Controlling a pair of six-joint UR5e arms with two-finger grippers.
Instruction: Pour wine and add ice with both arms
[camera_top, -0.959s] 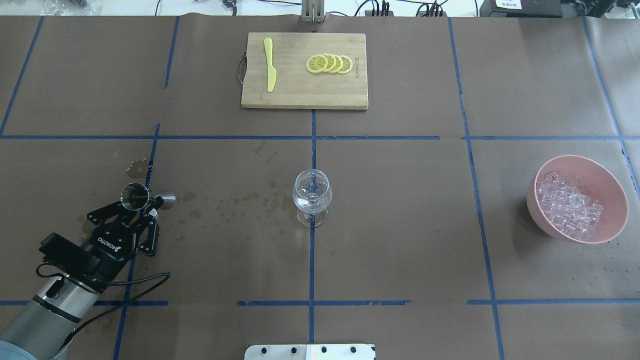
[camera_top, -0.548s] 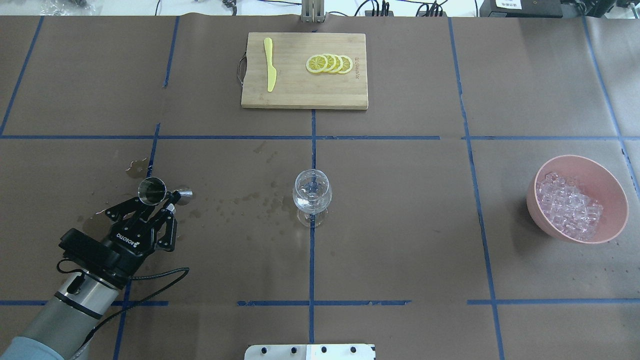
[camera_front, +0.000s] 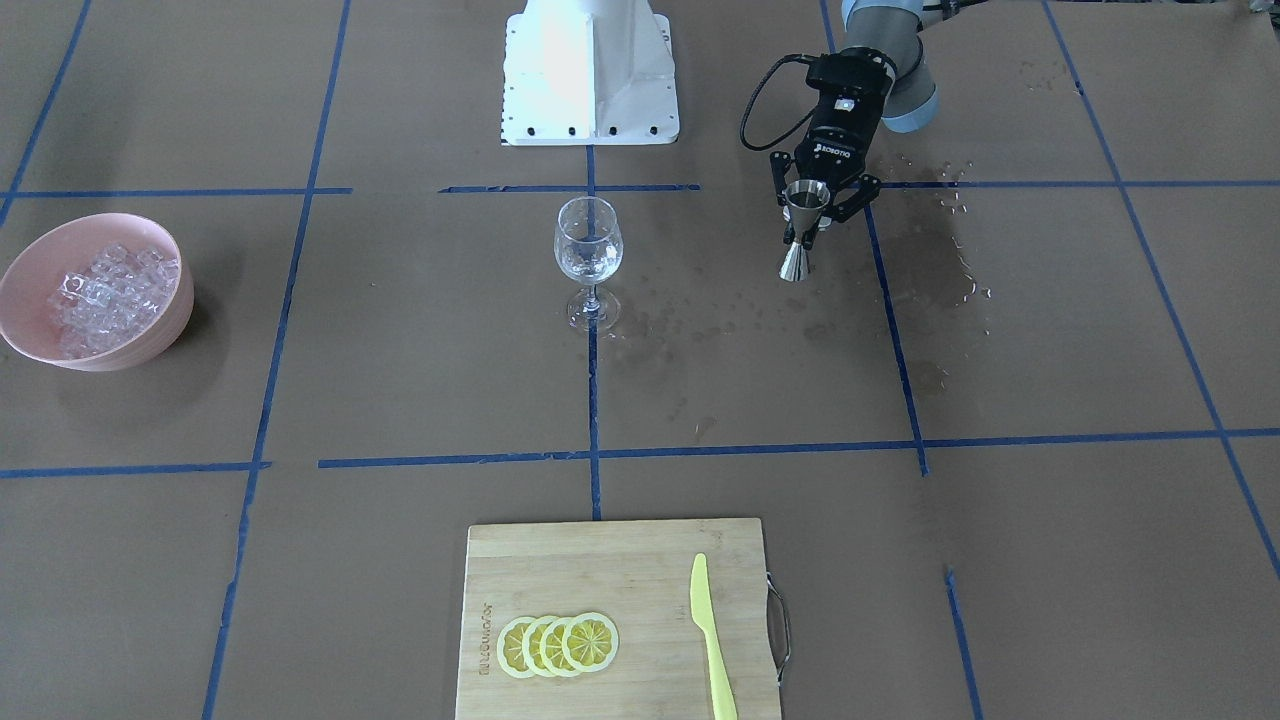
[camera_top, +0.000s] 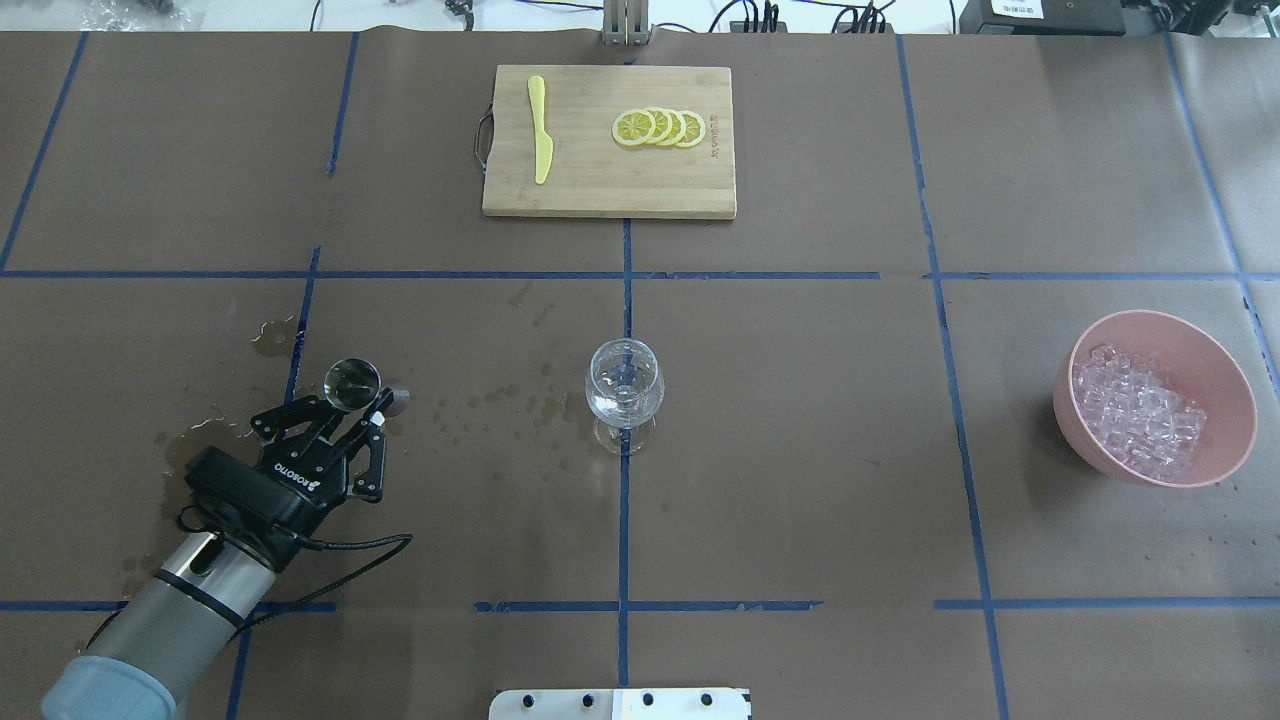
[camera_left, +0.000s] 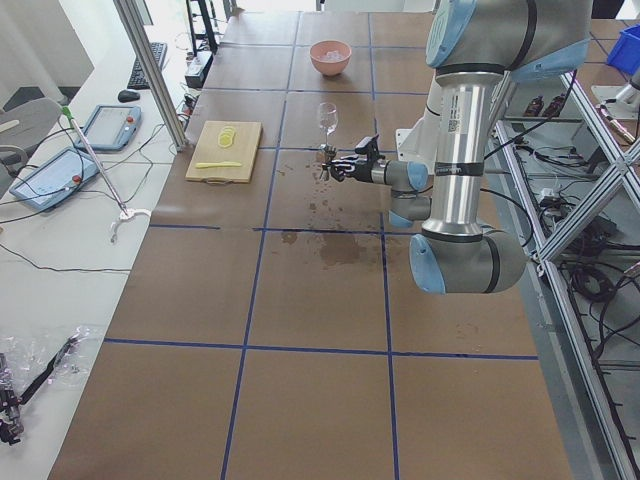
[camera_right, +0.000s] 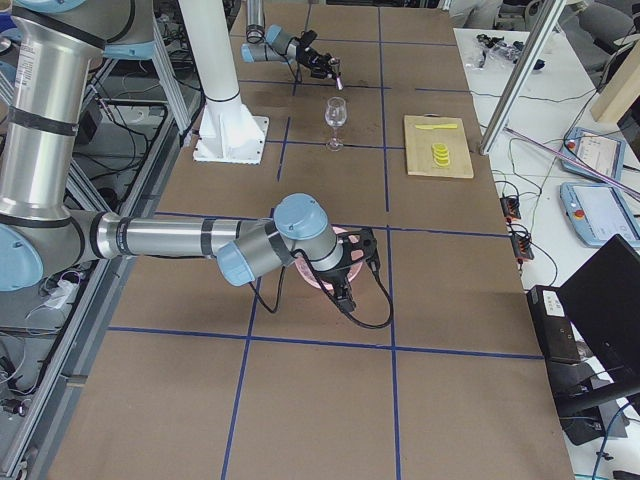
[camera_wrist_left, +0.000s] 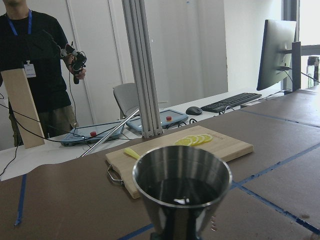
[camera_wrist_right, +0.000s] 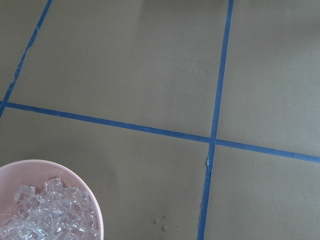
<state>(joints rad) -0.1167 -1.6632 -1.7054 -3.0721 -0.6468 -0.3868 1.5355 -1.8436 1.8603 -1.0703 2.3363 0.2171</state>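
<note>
Jigger (camera_top: 352, 381) with dark liquid held upright, well to the robot's left of the wine glass (camera_top: 624, 390)
Left tool (camera_top: 352, 405) is closed on the jigger's narrow waist, its long axis vertical; to pour, I judge it must travel sideways to the wine glass and then tip. Ice (camera_top: 1140, 420) lies in the pink bowl (camera_top: 1215, 370), well to the right of the wine glass. Right tool (camera_right: 350, 265) is near that bowl; it is open.

Wine glass (camera_right: 336, 118) near wooden board (camera_right: 438, 146)
</note>
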